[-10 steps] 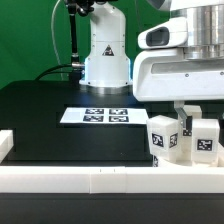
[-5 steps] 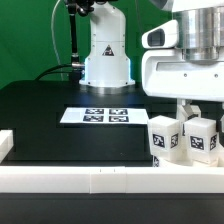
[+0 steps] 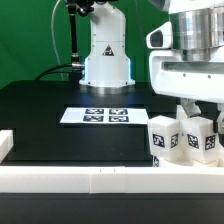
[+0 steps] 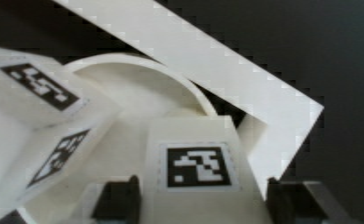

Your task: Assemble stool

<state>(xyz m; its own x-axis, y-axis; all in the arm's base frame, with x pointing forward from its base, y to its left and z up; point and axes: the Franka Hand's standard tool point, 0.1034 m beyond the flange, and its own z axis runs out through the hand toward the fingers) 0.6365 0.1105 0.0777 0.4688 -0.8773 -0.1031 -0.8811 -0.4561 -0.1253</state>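
Wrist view, end effector (image 4: pixel 200 200) clamping leg (image 4: pixel 200 165)

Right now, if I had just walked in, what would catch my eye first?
Probably the big white robot arm at the exterior view's right, its pincer shut on a small white tagged block among other blocks at the table's near right corner. Behind, a flat white marker board lies on the black table.

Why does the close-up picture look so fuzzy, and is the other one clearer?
Wrist view: the camera sits very near the white tagged leg, so edges look soft and the seat glows a bit washed out. Exterior view: sharper and evenly lit, the marker board reads clearly on the dark table, with soft shadows only.
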